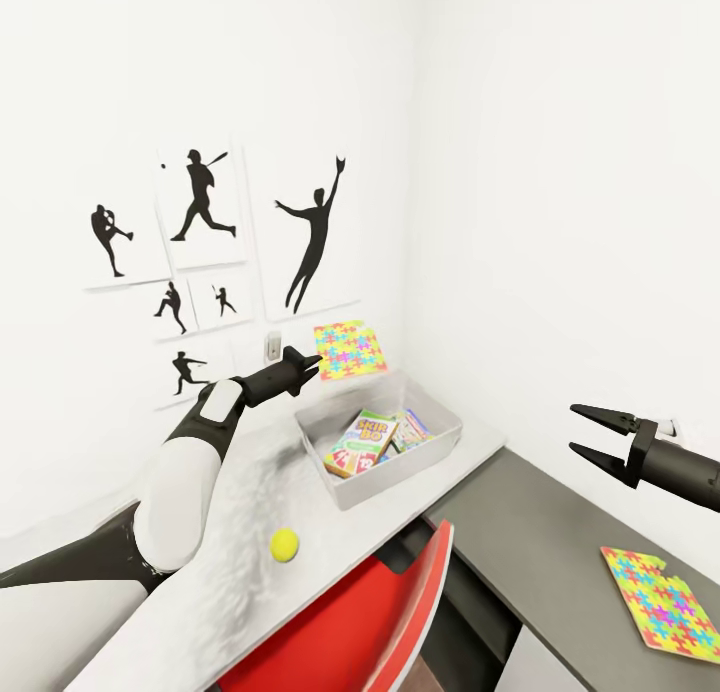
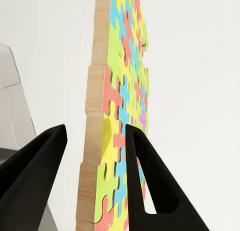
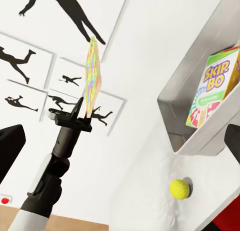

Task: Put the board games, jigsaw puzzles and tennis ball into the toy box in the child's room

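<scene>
1. Multicoloured jigsaw puzzle (image 1: 350,350), wood-edged, is up in the air, held by the left tool (image 1: 312,362) just above the far rim of the grey toy box (image 1: 345,484), near the wall corner.
2. Left wrist view: the board (image 2: 112,141) stands on edge between the two fingers (image 2: 150,181); one finger lies against the printed face, the other shows a gap to the wood edge. Judged grasping the puzzle, but thinly, near one border.
3. Toy box sits on the white surface (image 1: 200,592) and already has printed game boxes (image 1: 365,440) inside, including a Skip-Bo one (image 3: 212,86).
4. Tennis ball (image 1: 284,544) lies loose on the surface, apart from the box, on its near side.
5. Second jigsaw puzzle (image 1: 665,602) lies flat on the lower dark grey cabinet top (image 1: 520,532), under the right tool (image 1: 595,434), which is spread wide and carries nothing.
6. Risks:
   - edge grip is shallow, so the board could pivot or slip out before it is over the box;
   - released while still over the far rim, it may land on the rim or fall behind the box against the wall;
   - dropped upright, it could lean on the game boxes and stick out;
   - ball could roll if the arm brushes it.
</scene>
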